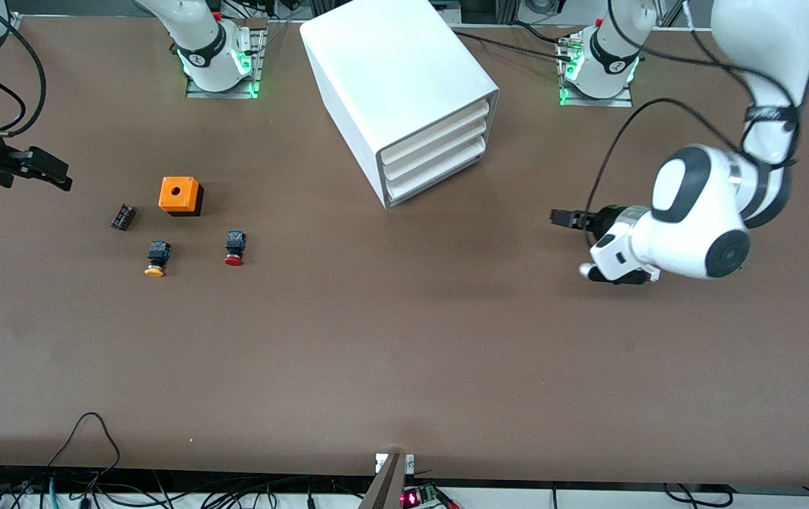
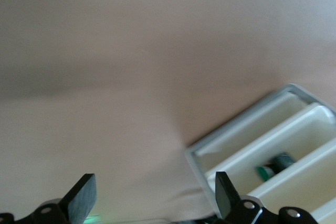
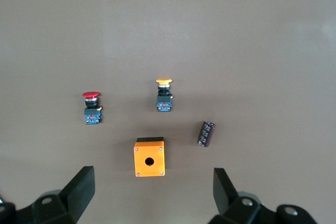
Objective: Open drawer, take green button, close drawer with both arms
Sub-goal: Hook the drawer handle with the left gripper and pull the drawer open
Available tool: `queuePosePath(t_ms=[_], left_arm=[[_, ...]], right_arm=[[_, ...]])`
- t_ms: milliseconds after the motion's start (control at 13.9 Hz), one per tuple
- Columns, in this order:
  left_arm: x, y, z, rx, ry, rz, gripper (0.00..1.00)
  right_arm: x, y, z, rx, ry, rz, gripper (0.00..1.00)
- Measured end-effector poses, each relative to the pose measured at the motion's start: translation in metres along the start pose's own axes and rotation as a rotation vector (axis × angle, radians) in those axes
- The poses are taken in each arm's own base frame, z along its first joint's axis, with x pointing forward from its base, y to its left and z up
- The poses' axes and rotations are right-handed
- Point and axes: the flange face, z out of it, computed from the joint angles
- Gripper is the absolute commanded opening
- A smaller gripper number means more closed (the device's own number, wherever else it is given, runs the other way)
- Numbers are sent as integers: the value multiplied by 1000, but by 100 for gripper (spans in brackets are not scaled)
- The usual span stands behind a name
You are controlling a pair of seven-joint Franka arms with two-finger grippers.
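- The left gripper (image 1: pixel 561 218) hovers over bare brown counter (image 1: pixel 404 339) toward the left arm's end, its black fingers (image 2: pixel 81 199) spread wide with nothing between them, pointed at the cabinet's open face.
- The white box cabinet (image 1: pixel 404 92) stands near the middle of the counter between the two arm bases, three shallow white tray drawers stacked in its front.
- The lowest drawer (image 1: pixel 439 177) sits pushed in, flush with the two above it.
- In the left wrist view, the dark-green-capped button (image 2: pixel 275 165) lies on its side inside one of the trays; which tray cannot be told from that view.
- The right gripper (image 1: pixel 40 170) hangs above the right arm's end of the counter, fingers (image 3: pixel 79 190) likewise spread and empty.
- Below it sit an orange button housing box (image 1: pixel 180 196) with a round hole on top, a small dark cylindrical capacitor (image 1: pixel 123 217) beside it, and, nearer the front camera, an orange-capped push button (image 1: pixel 157 259) and a red-capped push button (image 1: pixel 234 249), each lying on its side and apart from the others.
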Motion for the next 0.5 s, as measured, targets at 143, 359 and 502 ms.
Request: queuePosePath(t_ms=[143, 359, 502], left_arm=[[11, 4, 55, -130, -47, 57, 100], [7, 20, 137, -271, -106, 142, 100], [-5, 31, 182, -313, -125, 178, 100]], right_arm=[[2, -1, 2, 2, 2, 0, 100], [4, -2, 6, 15, -2, 3, 100], [4, -2, 6, 15, -2, 4, 100]])
